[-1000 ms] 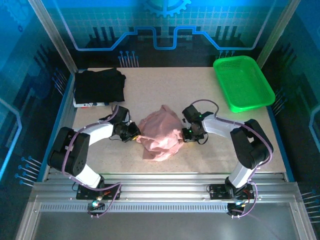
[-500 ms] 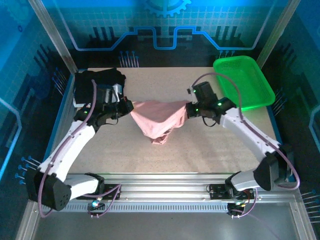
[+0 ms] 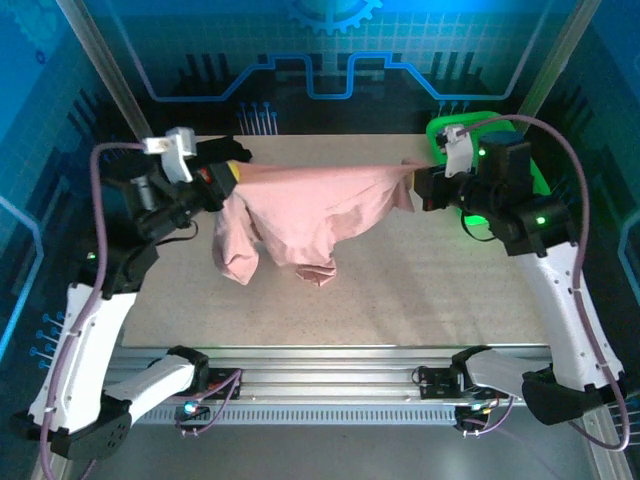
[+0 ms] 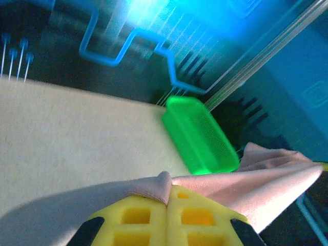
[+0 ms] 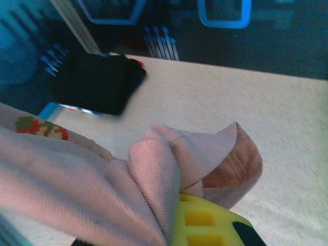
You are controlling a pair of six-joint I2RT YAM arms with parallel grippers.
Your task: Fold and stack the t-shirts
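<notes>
From above, my workspace is bright and evenly lit, tinted blue-cyan by the glowing back wall (image 3: 330,50). The beige tabletop (image 3: 420,290) carries a faint, soft-edged shadow beneath the hanging pink t-shirt (image 3: 310,200). The corners of that view fall darker. My left wrist view has a white-cyan glare blooming across its top, and the yellow pads (image 4: 138,218) of my left claw (image 4: 167,205) sit close and slightly soft. My right wrist view is dimmer and murkier; the near cloth is out of focus and the black t-shirt (image 5: 95,82) has smeared edges.
</notes>
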